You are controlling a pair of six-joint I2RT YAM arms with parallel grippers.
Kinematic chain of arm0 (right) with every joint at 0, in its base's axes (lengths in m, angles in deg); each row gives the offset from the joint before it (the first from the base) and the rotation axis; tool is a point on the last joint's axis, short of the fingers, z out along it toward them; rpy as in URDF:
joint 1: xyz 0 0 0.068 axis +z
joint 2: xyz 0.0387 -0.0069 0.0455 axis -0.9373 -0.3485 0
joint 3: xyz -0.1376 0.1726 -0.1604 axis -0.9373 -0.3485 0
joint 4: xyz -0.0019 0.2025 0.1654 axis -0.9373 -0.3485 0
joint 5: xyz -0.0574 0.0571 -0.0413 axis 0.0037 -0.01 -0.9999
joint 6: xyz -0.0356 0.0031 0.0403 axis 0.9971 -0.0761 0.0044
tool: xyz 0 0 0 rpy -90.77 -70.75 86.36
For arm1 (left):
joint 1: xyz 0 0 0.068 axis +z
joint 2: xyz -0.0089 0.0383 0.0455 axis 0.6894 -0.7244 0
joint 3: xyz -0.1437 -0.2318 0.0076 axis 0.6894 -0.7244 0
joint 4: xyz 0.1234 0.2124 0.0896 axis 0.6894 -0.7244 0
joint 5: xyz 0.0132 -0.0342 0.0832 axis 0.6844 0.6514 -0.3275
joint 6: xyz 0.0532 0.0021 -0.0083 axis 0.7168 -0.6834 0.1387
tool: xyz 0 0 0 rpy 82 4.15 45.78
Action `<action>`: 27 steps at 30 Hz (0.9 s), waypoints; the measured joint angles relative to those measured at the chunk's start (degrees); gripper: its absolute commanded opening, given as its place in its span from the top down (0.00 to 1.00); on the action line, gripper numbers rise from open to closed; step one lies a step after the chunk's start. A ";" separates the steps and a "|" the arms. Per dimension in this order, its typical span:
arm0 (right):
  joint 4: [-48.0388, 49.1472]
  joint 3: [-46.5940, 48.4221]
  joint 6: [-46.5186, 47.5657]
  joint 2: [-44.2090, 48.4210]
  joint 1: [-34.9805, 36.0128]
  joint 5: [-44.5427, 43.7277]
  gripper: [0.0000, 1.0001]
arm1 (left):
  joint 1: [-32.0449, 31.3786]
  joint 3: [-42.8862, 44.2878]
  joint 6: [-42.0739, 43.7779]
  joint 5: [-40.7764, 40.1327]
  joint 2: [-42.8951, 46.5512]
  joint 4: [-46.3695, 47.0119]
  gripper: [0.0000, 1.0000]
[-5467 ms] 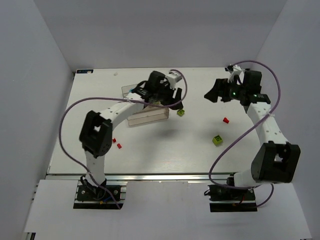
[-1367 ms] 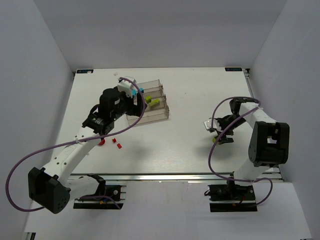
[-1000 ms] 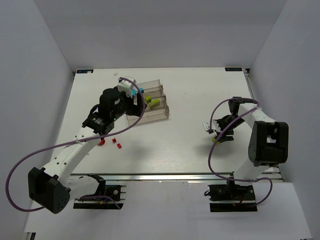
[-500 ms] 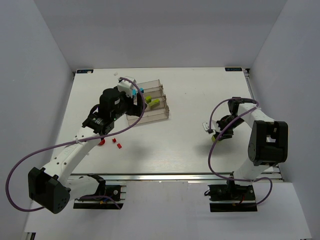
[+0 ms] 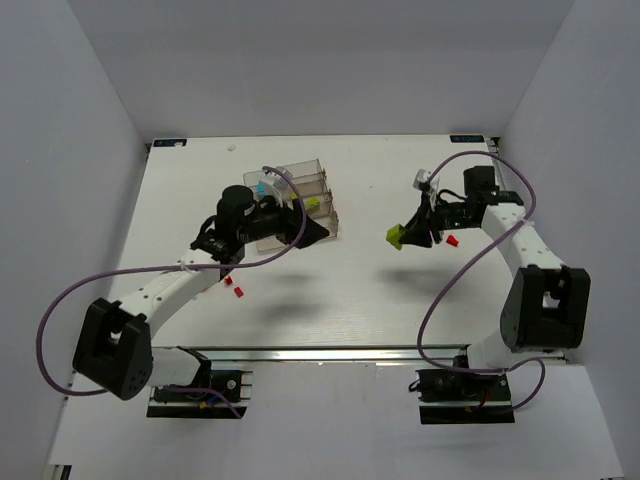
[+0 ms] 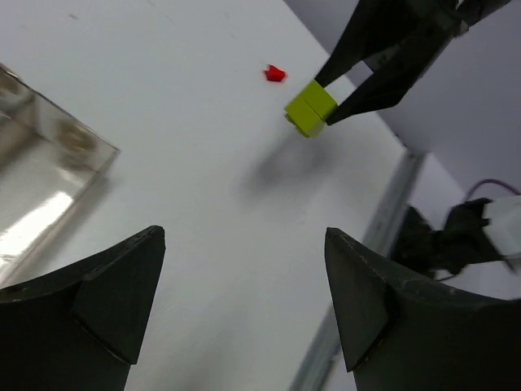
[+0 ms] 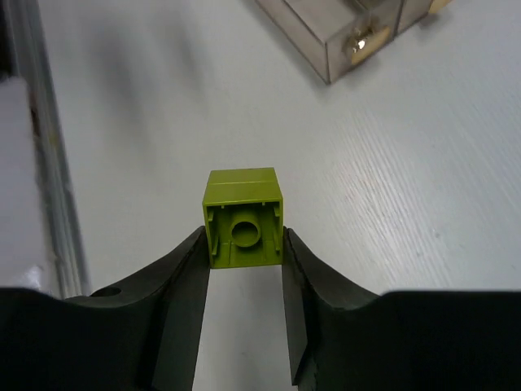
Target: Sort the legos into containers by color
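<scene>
1. The right gripper (image 5: 405,233) is clenched on a lime-green brick (image 5: 396,237). It holds the brick off the white table (image 5: 340,290), well to the right of the clear rack (image 5: 318,180).
2. In the right wrist view, two dark fingers (image 7: 183,285) press the brick's opposite flat side walls. The hollow underside faces the camera, and the brick sits at the very fingertips and pokes out beyond them.
3. The brick looks like hard, smooth, very light plastic. It should not crush, but so shallow a hold could let it slip or twist. The flat sides seem the best place to take it.
4. The left gripper (image 5: 305,230) is released wide and holds nothing. It hovers by the rack's near right end.
5. A green brick (image 5: 312,203) and a blue brick (image 5: 262,187) lie in the rack.
6. One red brick (image 5: 450,241) lies on the table beside the right gripper, and two red bricks (image 5: 238,292) lie near the left arm.
</scene>
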 measured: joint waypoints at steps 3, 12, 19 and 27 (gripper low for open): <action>17.00 -7.26 -24.44 7.17 1.68 4.52 1.00 | -0.22 -4.87 -8.26 4.61 -2.64 9.75 0.12; 68.06 -21.57 -90.01 14.95 2.34 6.99 1.00 | -2.97 -10.99 -26.21 1.31 -4.79 39.36 0.04; 100.85 -25.49 -125.59 10.12 2.32 9.22 1.00 | -5.03 -10.88 -30.69 -0.17 -11.93 56.61 0.04; 117.57 -25.64 -143.29 8.24 2.47 10.60 1.00 | -7.04 -6.25 -33.27 -0.17 -19.63 61.37 0.02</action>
